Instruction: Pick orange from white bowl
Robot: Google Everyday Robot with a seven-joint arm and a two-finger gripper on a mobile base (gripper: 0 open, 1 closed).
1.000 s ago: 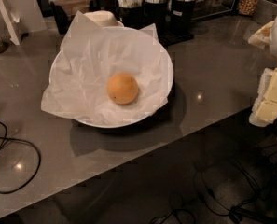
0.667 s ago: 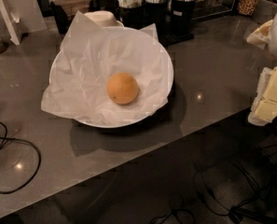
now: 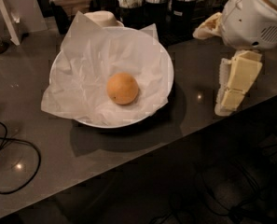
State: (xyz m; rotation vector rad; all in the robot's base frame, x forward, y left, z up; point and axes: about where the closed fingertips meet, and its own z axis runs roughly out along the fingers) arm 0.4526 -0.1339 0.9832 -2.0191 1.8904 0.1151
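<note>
The grey surface (image 3: pixel 128 162) fills most of my view, running from the back left down to its front edge at the lower right. On it, left of centre, sits the white bowl (image 3: pixel 169 66), wide and shallow. It is lined with crinkled white paper (image 3: pixel 82 64) that stands above the rim at the back and spills over it at the front left.

At the upper right I see the arm's rounded white housing (image 3: pixel 257 15). The cream-coloured claw (image 3: pixel 236 85) hangs below it, over the surface, to the right of the bowl and apart from it. From this angle I cannot tell how far open the claw is.

The orange (image 3: pixel 122 88) lies on the paper near the middle of the bowl, well clear of the claw.

A black cable (image 3: pixel 38 157) loops across the surface at the lower left. A small cream cup (image 3: pixel 100 18) stands just behind the bowl, and dark holders (image 3: pixel 154 3) stuffed with packets line the back.
</note>
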